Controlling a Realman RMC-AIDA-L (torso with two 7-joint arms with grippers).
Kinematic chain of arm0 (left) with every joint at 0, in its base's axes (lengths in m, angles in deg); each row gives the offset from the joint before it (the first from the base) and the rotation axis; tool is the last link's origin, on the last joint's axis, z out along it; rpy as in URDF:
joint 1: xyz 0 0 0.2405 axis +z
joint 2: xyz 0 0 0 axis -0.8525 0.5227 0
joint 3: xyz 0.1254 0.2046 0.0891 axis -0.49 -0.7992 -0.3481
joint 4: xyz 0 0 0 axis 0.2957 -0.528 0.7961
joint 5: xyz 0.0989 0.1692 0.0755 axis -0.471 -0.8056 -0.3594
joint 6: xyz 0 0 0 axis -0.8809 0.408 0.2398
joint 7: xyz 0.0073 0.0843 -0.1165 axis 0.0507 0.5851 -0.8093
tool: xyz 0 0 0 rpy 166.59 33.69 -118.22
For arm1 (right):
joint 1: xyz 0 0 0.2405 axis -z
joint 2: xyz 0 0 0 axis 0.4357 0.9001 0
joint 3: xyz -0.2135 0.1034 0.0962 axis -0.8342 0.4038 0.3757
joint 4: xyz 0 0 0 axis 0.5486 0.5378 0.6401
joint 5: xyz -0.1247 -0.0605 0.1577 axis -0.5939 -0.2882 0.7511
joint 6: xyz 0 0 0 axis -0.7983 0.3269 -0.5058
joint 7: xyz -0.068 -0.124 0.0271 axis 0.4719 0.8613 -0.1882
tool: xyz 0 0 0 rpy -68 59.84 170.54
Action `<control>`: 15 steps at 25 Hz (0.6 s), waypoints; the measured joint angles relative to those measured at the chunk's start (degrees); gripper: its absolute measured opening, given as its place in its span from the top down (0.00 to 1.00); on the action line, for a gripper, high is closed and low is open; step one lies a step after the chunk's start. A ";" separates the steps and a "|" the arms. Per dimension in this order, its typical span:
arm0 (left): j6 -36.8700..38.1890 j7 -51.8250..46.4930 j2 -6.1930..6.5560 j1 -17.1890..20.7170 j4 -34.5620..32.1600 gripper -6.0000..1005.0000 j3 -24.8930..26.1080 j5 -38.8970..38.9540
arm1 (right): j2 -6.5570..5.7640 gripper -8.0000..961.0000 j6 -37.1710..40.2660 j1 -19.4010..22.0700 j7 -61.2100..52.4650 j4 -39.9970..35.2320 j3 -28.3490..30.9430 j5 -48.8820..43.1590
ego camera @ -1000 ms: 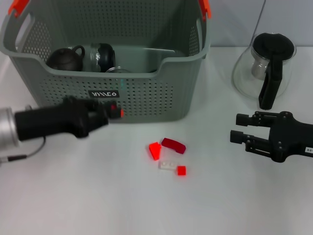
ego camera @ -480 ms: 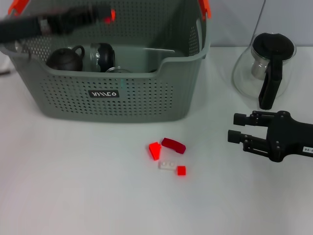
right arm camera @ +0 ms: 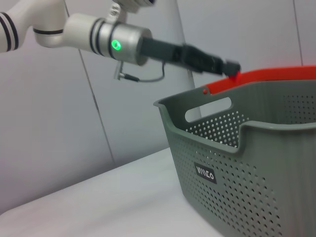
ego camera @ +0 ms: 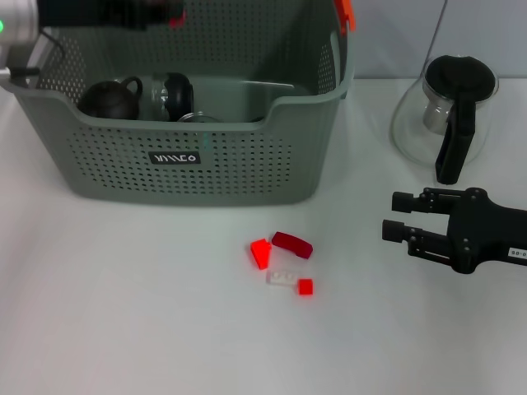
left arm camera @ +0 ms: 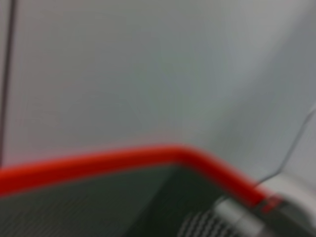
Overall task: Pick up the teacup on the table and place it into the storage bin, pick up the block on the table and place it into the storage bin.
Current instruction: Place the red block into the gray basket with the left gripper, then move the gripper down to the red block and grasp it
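The grey perforated storage bin (ego camera: 247, 164) with orange handle clips fills the back left; its wall also shows in the right wrist view (right arm camera: 256, 168). A dark round vessel with a handle (ego camera: 109, 99), possibly the teacup, lies inside it beside a glass jar (ego camera: 167, 93). Several small blocks lie on the table in front of the bin: a red wedge (ego camera: 261, 252), a dark red piece (ego camera: 292, 243), a white one (ego camera: 281, 278) and a small red cube (ego camera: 305, 286). My left gripper (ego camera: 173, 11) hangs above the bin's back left rim. My right gripper (ego camera: 390, 215) is open, low over the table to the right of the blocks.
A glass pot with a black handle and lid (ego camera: 449, 107) stands at the back right, just behind the right gripper. The left wrist view holds the bin's orange rim (left arm camera: 98, 160) and grey inside against a grey wall.
My left arm rose from in front of the bin's front wall to above its back left rim. The right gripper crept slightly left. The blocks have not moved.
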 joint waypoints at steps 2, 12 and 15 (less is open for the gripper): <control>-3.33 -3.70 -0.28 -0.43 0.32 0.80 -2.63 -4.15 | 0.13 0.45 0.04 0.00 -0.07 -0.06 0.00 0.00; -3.91 -2.69 -4.64 4.68 -7.31 0.73 -0.85 1.37 | 0.45 0.45 -0.28 0.00 -0.12 -0.18 0.01 0.00; 0.51 3.91 -5.52 9.49 -7.55 0.61 2.27 14.94 | 0.49 0.45 -0.33 0.00 -0.06 -0.09 0.07 0.00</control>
